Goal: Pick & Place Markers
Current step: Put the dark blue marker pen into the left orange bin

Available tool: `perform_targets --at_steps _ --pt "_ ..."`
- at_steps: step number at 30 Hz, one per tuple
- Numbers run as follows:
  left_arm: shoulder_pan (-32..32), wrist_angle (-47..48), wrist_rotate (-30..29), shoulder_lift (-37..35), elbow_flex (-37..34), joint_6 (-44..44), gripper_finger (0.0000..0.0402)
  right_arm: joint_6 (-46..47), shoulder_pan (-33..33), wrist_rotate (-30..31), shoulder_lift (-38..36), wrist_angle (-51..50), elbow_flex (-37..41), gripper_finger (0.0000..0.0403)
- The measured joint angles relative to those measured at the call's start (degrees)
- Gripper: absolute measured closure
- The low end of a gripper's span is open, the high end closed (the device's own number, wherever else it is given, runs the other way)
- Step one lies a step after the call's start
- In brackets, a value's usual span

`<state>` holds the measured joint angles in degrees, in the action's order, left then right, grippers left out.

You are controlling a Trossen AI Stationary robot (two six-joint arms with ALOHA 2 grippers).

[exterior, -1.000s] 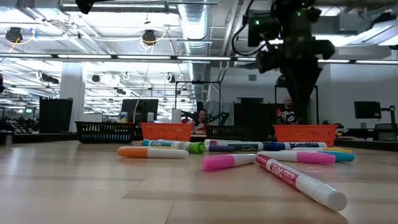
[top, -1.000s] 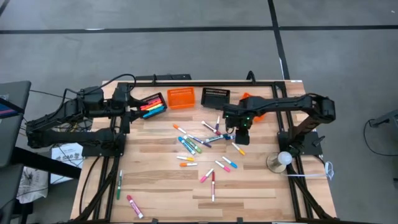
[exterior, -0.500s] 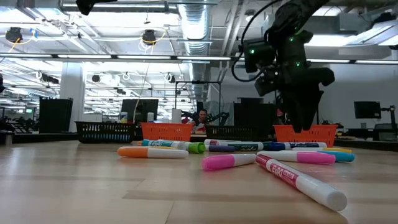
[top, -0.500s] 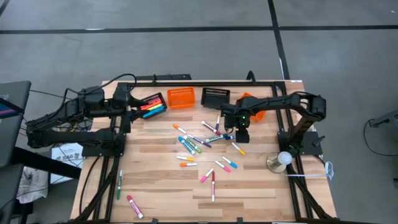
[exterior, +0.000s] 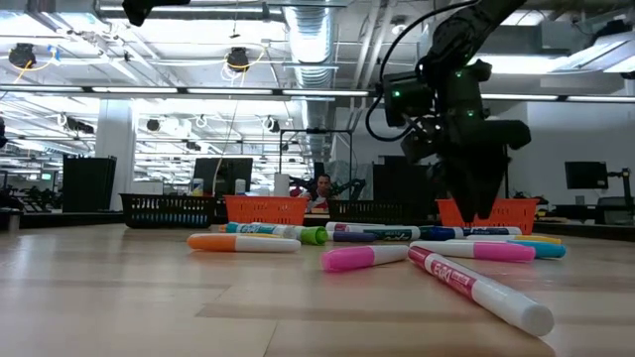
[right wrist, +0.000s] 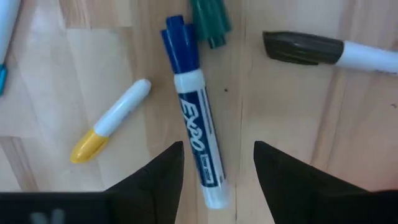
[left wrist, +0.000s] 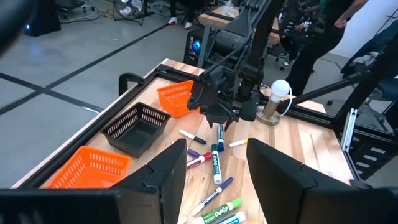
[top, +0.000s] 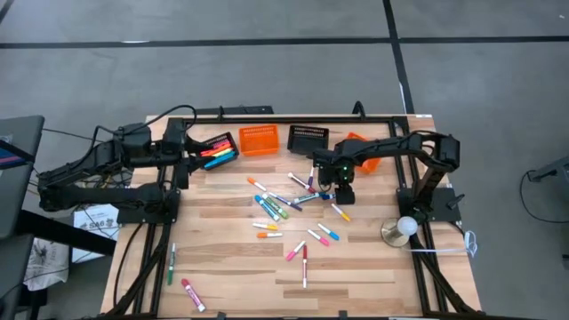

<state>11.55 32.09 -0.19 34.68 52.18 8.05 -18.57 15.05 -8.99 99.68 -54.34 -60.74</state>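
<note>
Several markers (top: 283,206) lie scattered on the wooden table (top: 373,267). My right gripper (top: 343,190) points down over them, open. In the right wrist view its fingers stand on either side of the white tail end of a blue-capped marker (right wrist: 196,124) without touching it. That marker lies flat on the table. In the low view the right gripper (exterior: 476,203) hangs just above the row of markers (exterior: 476,250). My left gripper (top: 188,153) is raised at the far left, open and holding nothing (left wrist: 217,180), beside a black basket (top: 216,149) filled with markers.
An orange basket (top: 259,140), a black basket (top: 308,138) and another orange basket (top: 363,145) stand along the far edge. A yellow-capped marker (right wrist: 112,121) and a black-capped one (right wrist: 311,48) lie close to the blue one. A white ball on a round base (top: 404,228) stands at right.
My right gripper has sunk toward the table and shifted a little toward the table's left edge, coming down over the blue-capped marker. The markers have not moved.
</note>
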Motion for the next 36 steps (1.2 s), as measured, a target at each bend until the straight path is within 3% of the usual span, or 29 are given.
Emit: perform_targets --at_steps 11,17,27,36 --pt "0.02 -0.02 -1.2 0.0 0.0 -0.02 0.0234 1.8 -2.58 2.4 -0.53 8.9 8.45 0.0233" --pt "0.01 -0.02 -2.61 0.0 0.0 -0.02 0.0234 5.04 -2.69 3.23 -0.51 9.99 8.8 0.0246" --pt "0.02 -0.02 -2.78 0.0 0.0 -0.02 0.0234 5.06 -1.83 2.01 -0.22 9.52 8.84 0.0328" --pt "0.02 -0.02 -2.78 0.0 0.0 -0.02 0.0234 6.19 0.53 0.79 -0.24 7.2 8.71 0.0357"
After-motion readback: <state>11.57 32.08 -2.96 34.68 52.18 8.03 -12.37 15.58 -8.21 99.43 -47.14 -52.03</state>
